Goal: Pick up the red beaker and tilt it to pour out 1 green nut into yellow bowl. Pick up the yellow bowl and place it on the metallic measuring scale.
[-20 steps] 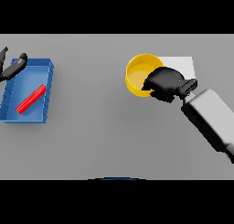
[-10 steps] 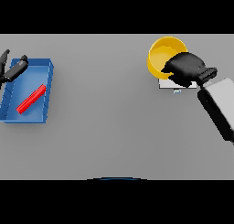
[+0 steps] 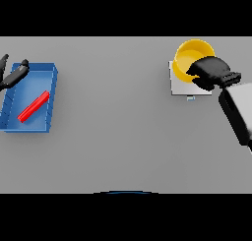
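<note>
Yellow and round, the plastic bowl (image 3: 189, 58) sits over the far part of the flat metallic measuring scale (image 3: 183, 85) at the right of the grey tabletop (image 3: 118, 136), its near rim gripped by the dark right hand (image 3: 210, 73), whose fingers curl round it. Far to the left lies a shallow blue rectangular tray (image 3: 49, 100) holding a slim red stick-shaped object (image 3: 33, 106). The left hand (image 3: 14, 74) hovers at the tray's far-left corner, fingers straight. No writing is readable anywhere.

Yellow bowl (image 3: 189, 58) in right hand (image 3: 210, 73) over scale (image 3: 183, 86)
</note>
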Tool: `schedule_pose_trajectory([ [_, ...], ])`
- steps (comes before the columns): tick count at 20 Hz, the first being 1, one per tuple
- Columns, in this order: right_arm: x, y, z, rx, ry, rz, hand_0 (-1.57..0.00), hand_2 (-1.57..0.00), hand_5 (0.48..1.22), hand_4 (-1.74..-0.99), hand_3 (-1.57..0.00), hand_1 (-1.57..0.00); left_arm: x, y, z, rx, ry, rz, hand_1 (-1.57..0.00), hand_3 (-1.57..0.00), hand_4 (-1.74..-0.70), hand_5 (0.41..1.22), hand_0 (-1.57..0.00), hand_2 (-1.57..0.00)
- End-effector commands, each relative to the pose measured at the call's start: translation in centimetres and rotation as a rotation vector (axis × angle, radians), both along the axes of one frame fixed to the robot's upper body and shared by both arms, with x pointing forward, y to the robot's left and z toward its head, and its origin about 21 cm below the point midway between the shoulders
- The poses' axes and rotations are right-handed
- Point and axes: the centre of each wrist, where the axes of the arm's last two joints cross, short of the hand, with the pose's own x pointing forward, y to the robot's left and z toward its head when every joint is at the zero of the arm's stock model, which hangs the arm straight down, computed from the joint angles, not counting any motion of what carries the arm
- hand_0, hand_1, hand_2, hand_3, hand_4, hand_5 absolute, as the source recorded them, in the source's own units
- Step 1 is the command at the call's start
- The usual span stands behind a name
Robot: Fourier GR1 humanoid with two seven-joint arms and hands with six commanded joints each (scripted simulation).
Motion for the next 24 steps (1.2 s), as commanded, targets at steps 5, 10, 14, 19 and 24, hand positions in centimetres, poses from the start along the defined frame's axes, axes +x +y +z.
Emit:
schedule_pose_trajectory([
  [5, 0.4, -0.5, -1.2, 0.035, 0.05, -0.036, -1.53, -1.38, 1.221, -1.741, -1.44, -1.57, 0.1, -0.1, 0.2, 0.0, -0.01, 0.003, 0.0, 0.0, -0.73, 0.713, 0.0, 0.0],
  [10, 0.4, -0.9, -1.7, 0.041, 0.083, -0.047, -1.33, -1.42, 1.221, -1.741, -1.2, -1.46, 0.1, -0.4, -0.2, 0.004, 0.005, -0.007, 0.0, 0.0, -0.73, 0.717, 0.0, 0.0],
  [14, 0.4, -1.0, -1.8, 0.059, 0.116, -0.071, -0.58, -0.91, 1.016, -1.588, -0.74, -0.83, 0.0, -0.1, -0.4, -0.003, 0.009, -0.012, 0.0, 0.0, -0.73, 0.729, 0.0, 0.0],
  [19, 0.8, -0.9, -1.2, 0.014, 0.11, -0.044, -0.19, -0.45, 0.859, -1.485, -0.49, -0.3, 0.3, -0.5, -0.3, 0.008, 0.013, -0.007, 0.0, 0.0, -0.72, 0.705, 0.0, 0.0],
  [24, 0.7, -1.3, -1.6, 0.002, 0.143, -0.063, -0.06, -0.16, 0.785, -1.422, -0.32, -0.1, 0.5, 0.1, -0.3, 0.006, 0.009, -0.003, 0.0, 0.0, -0.72, 0.696, 0.0, 0.0],
])
